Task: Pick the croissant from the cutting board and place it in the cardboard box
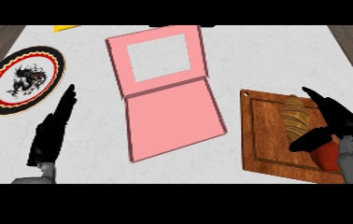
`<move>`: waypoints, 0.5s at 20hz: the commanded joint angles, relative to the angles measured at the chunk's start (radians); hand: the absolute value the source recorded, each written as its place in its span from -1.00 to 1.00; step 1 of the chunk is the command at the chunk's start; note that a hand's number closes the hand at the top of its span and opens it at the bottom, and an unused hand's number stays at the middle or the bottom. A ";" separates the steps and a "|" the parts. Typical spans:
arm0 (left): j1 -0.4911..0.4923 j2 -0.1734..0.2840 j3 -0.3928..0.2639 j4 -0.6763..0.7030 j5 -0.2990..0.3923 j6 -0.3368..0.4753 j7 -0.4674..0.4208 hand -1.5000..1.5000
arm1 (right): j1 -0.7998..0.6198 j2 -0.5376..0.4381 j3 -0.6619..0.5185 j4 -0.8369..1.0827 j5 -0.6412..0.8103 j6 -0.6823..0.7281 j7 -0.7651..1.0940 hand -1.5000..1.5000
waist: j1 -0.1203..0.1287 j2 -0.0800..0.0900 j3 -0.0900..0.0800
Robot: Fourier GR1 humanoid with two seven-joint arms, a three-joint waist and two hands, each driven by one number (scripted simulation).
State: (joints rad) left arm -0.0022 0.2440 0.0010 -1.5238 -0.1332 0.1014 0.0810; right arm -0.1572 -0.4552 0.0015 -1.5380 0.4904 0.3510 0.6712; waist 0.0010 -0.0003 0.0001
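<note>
A golden-brown croissant (pixel 296 119) lies on the wooden cutting board (pixel 266 148) at the right of the counter. My right hand (pixel 329 125) is right beside it, fingers spread along its right side and thumb under its near end, not closed round it. A red-orange object (pixel 325 156) lies on the board below the hand, partly hidden by it. The pink box (pixel 172 118) lies open in the middle, its windowed lid (pixel 160 57) folded back. My left hand (pixel 52 129) rests open at the left, fingers straight and pointing away.
A round plate (pixel 27 79) with a black and red dragon design sits at the far left. A yellow object (pixel 67 27) peeks in at the top left edge. The cutting board reaches the right edge of the view.
</note>
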 commanded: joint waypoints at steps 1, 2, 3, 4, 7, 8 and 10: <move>0.021 -0.019 0.010 -0.034 -0.017 -0.029 0.010 0.00 | -0.025 0.034 -0.032 0.065 0.051 0.005 -0.049 -1.00 | 0.002 0.000 0.000; -0.020 -0.034 0.014 0.007 -0.034 -0.011 0.007 0.00 | -0.017 0.055 -0.028 -0.007 0.052 0.020 0.015 -1.00 | 0.000 0.000 0.000; -0.016 -0.018 0.031 0.046 -0.036 -0.029 -0.031 0.00 | -0.047 0.053 -0.036 0.070 0.060 0.015 -0.038 -1.00 | 0.001 0.000 0.000; 0.023 -0.032 -0.001 -0.092 -0.050 -0.005 0.070 0.00 | -0.052 0.062 -0.015 0.110 0.084 -0.003 -0.041 -1.00 | 0.004 0.000 0.000; -0.010 -0.022 0.039 -0.049 -0.025 -0.047 0.044 0.00 | -0.063 0.024 -0.065 0.121 0.073 0.055 -0.072 -1.00 | 0.001 0.000 0.000; 0.101 -0.026 0.001 -0.196 -0.040 -0.044 0.096 0.00 | -0.030 0.045 -0.033 0.095 0.082 0.049 -0.064 -1.00 | 0.005 -0.001 0.000; 0.079 -0.027 0.008 -0.193 -0.042 -0.050 0.096 0.00 | 0.038 0.068 -0.012 0.054 0.116 0.017 -0.073 -1.00 | 0.001 -0.001 0.000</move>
State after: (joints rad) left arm 0.0215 0.2105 0.0127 -1.6058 -0.1726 0.0741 0.1288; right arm -0.1776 -0.3953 -0.0165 -1.4621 0.5801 0.3666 0.6213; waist 0.0024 -0.0004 -0.0001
